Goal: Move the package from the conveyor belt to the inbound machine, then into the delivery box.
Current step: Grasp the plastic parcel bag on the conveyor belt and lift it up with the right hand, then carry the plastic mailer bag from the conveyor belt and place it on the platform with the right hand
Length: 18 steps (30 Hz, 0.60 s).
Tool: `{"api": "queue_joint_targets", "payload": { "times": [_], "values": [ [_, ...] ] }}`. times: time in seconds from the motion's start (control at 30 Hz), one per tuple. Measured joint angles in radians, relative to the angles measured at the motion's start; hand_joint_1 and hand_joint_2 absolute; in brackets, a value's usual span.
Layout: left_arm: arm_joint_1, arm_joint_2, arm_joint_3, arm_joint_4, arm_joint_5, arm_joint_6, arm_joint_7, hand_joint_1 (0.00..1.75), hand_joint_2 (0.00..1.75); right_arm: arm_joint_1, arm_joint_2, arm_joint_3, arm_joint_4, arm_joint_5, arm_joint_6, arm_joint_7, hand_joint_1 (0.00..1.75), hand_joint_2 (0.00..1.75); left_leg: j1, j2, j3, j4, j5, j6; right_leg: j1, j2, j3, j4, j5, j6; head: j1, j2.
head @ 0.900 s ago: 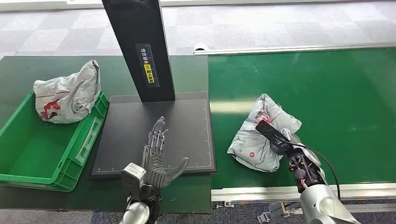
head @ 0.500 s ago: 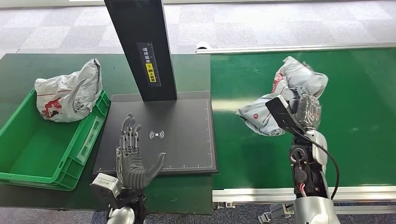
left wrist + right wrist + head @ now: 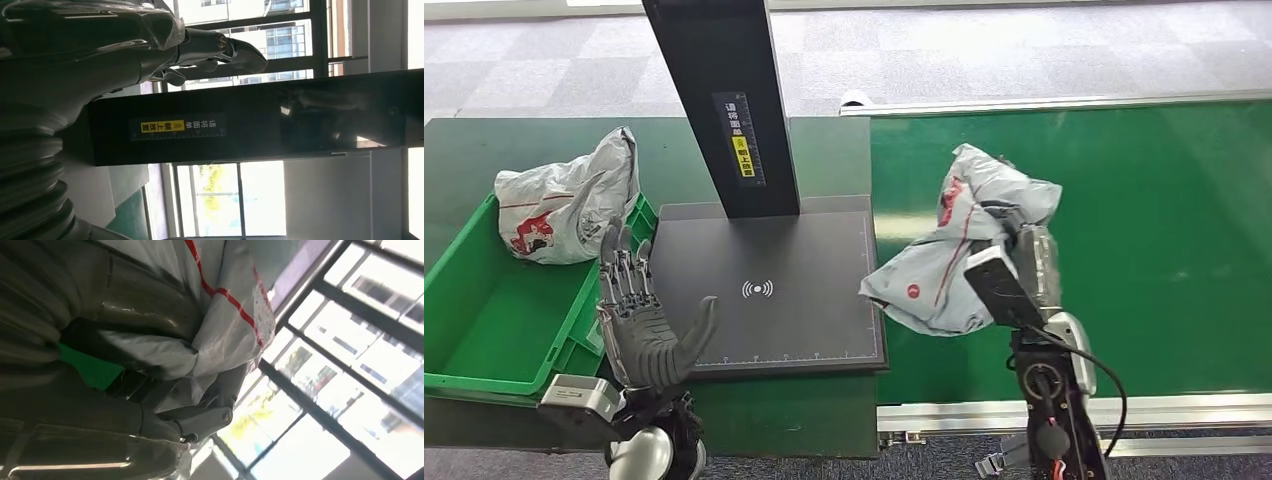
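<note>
Package point(image 3: 944, 262): grey plastic mailer bag, soft, crumpled, likely light and slippery, held bunched in the right hand point(image 3: 1031, 258) above the conveyor belt point(image 3: 1164, 230) beside the inbound machine point(image 3: 764, 290); best gripped by gathered folds; left hand point(image 3: 642, 318) spread, empty.

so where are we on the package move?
Pickup looks done: the right hand holds the grey package off the conveyor belt, at the inbound machine's scan pad edge. Left: set it on the pad, then into the green delivery box. Left hand open, empty.
</note>
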Motion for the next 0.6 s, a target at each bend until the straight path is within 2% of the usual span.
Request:
{"api": "queue_joint_targets", "payload": {
  "times": [0.1,0.23,0.53,0.6],
  "values": [
    [-0.011,0.000,0.006,0.002,0.007,0.000,0.014,0.00,1.75,-0.003,0.052,0.084,0.131,-0.052,0.022,-0.038,1.75,1.75,0.001,0.000,-0.001,0.000,0.000,0.000,0.001,0.000,-0.001,0.000,0.000,0.000,0.000,0.000],
    [-0.016,0.000,0.010,0.007,0.006,0.002,0.022,0.00,1.75,-0.015,0.103,0.179,0.246,-0.067,0.030,-0.046,1.75,1.75,0.001,-0.001,-0.002,0.000,0.000,-0.001,0.001,0.000,-0.002,0.000,-0.001,-0.001,0.000,0.000],
    [-0.026,0.003,0.015,0.021,0.004,0.026,0.026,0.00,1.75,-0.066,0.132,0.264,0.342,-0.097,0.073,-0.044,1.75,1.75,0.000,-0.001,-0.002,0.000,0.000,0.000,0.000,-0.001,-0.002,0.000,-0.001,-0.001,0.000,0.000],
    [-0.029,0.005,0.016,0.025,0.005,0.032,0.028,0.00,1.75,-0.080,0.134,0.274,0.361,-0.112,0.078,-0.048,0.87,1.75,0.000,-0.001,-0.002,0.000,0.000,-0.001,0.000,-0.001,-0.002,0.000,-0.001,-0.001,0.000,0.000]
  ]
}}
